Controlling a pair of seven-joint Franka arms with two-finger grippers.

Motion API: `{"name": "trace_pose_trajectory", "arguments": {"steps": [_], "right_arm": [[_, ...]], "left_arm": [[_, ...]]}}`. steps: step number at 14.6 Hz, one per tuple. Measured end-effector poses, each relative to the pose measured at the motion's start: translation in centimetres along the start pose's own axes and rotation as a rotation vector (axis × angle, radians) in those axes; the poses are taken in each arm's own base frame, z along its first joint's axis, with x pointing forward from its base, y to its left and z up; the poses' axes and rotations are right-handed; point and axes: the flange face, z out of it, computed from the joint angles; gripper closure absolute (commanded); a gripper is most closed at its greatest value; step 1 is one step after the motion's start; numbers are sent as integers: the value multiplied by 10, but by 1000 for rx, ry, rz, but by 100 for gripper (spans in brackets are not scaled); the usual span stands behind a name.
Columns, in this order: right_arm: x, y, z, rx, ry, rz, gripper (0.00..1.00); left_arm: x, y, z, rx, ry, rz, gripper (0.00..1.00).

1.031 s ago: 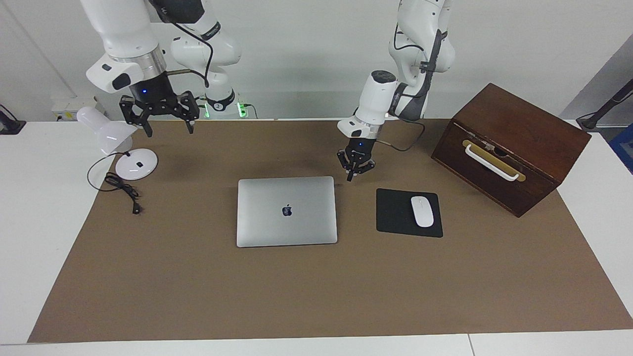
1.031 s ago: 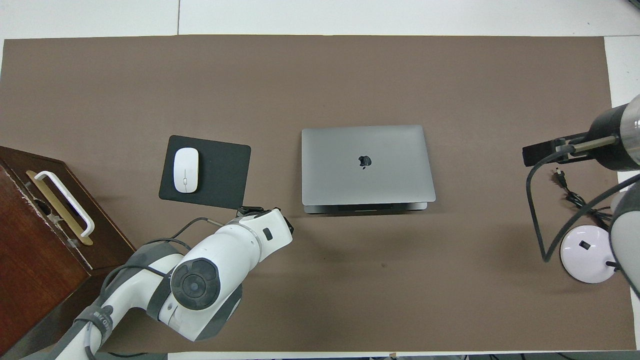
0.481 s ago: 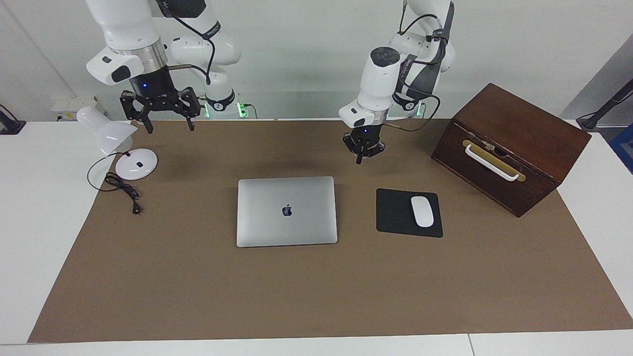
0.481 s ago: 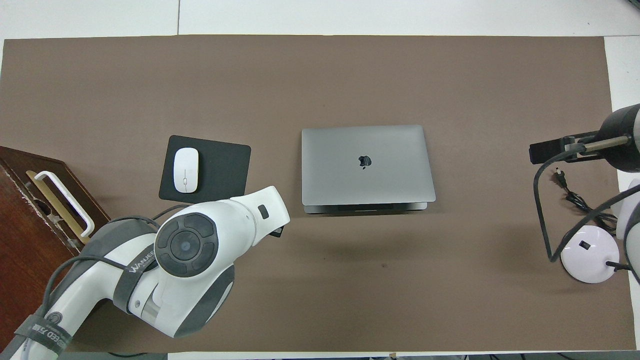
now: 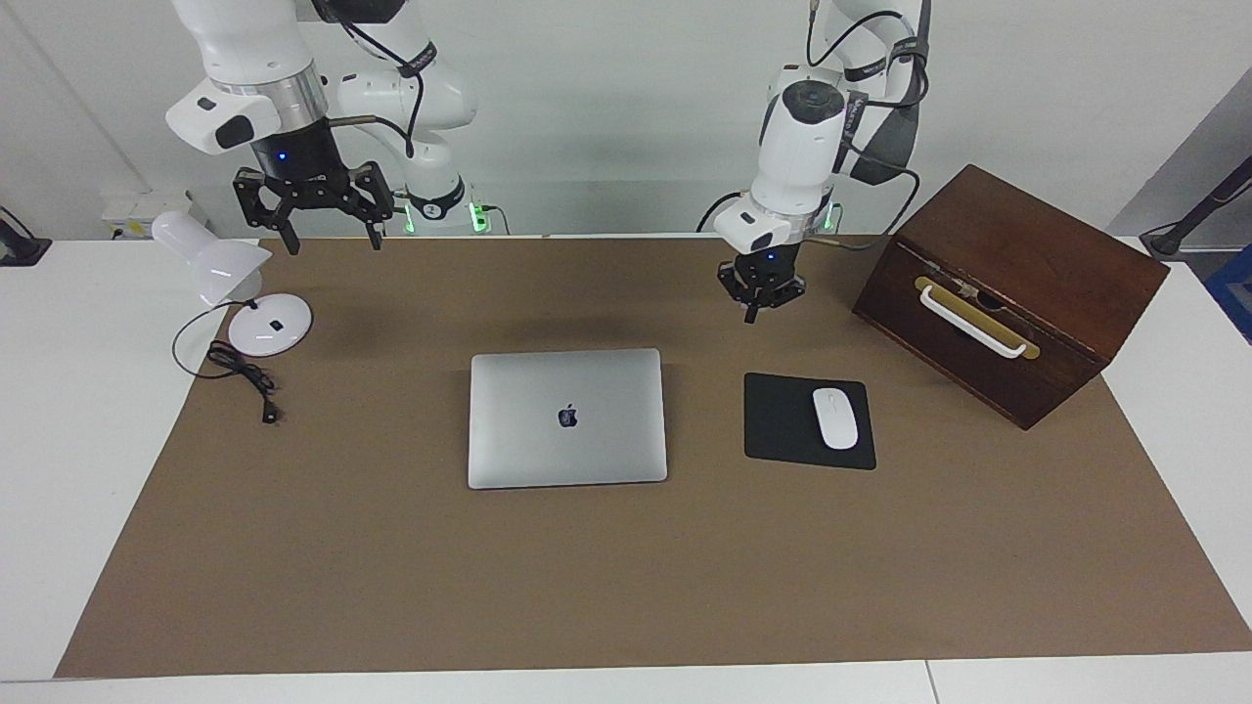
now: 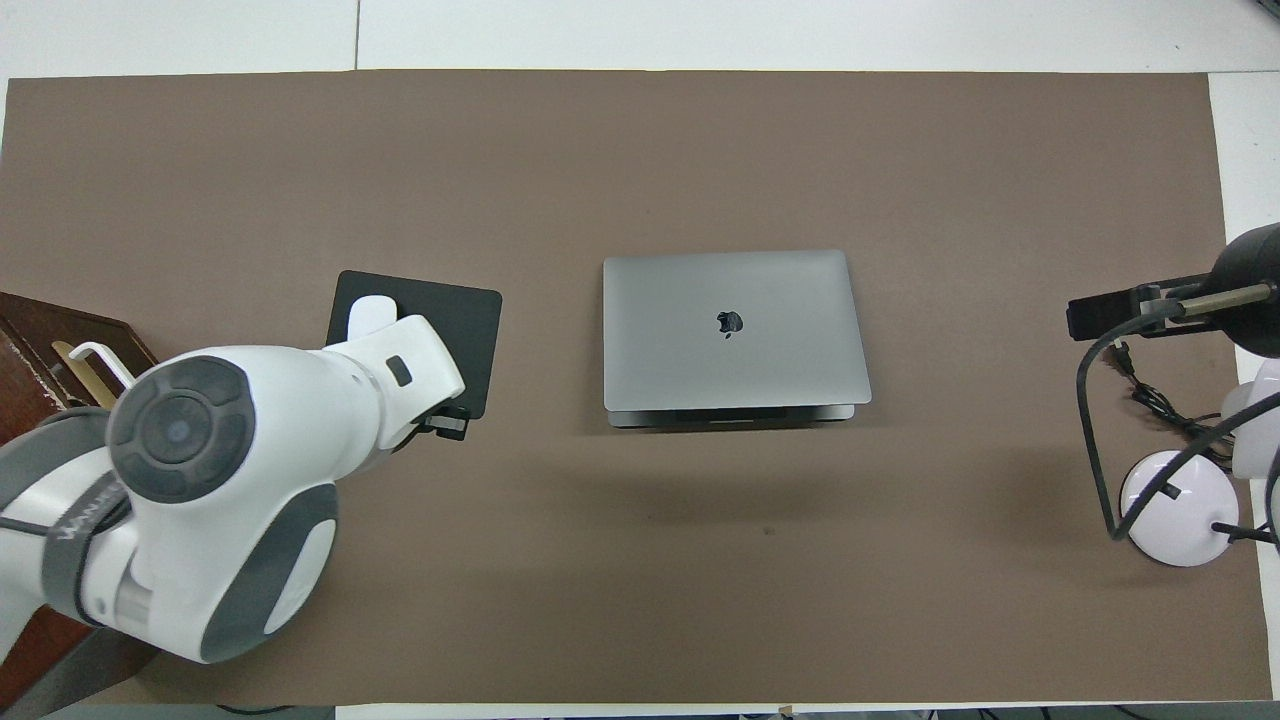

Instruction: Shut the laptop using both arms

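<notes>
The silver-grey laptop (image 5: 567,418) lies flat in the middle of the brown mat with its lid down and the dark logo facing up (image 6: 735,330). My left gripper (image 5: 753,311) hangs in the air over the mat, beside the mouse pad and apart from the laptop. Its fingertips meet in a point and hold nothing. In the overhead view the left arm's white wrist (image 6: 390,375) covers that gripper. My right gripper (image 5: 325,238) is raised over the mat's edge next to the lamp, with its fingers spread wide and empty.
A black mouse pad (image 5: 778,422) with a white mouse (image 5: 835,418) lies beside the laptop toward the left arm's end. A dark wooden box (image 5: 1017,284) with a white handle stands past it. A white desk lamp (image 5: 264,325) and its cable (image 5: 245,376) sit at the right arm's end.
My left arm has lifted away from the laptop's corner and swung toward the wooden box. The right gripper has risen a little. The laptop has not moved.
</notes>
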Motion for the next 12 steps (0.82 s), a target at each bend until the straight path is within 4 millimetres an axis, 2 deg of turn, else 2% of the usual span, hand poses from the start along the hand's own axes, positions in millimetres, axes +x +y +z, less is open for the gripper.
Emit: {"name": "trace_pose_trajectory", "arguments": {"steps": [1,4,8,12], "right_arm": [[-1,0,1,0,-9,1,0],[-2,4,1,0,-12,8,0],[-3,18,6,-2,-23,33,0],[-4,23,12,-2,-36,44,0]], "left_arm": [[0,-13,-10,3,-6,-10,3],[2,-44,-31,10,-11,-55,0],[7,-73,-50,15,-2,-113,0],[7,-123,-66,25,3,-212,0]]}}
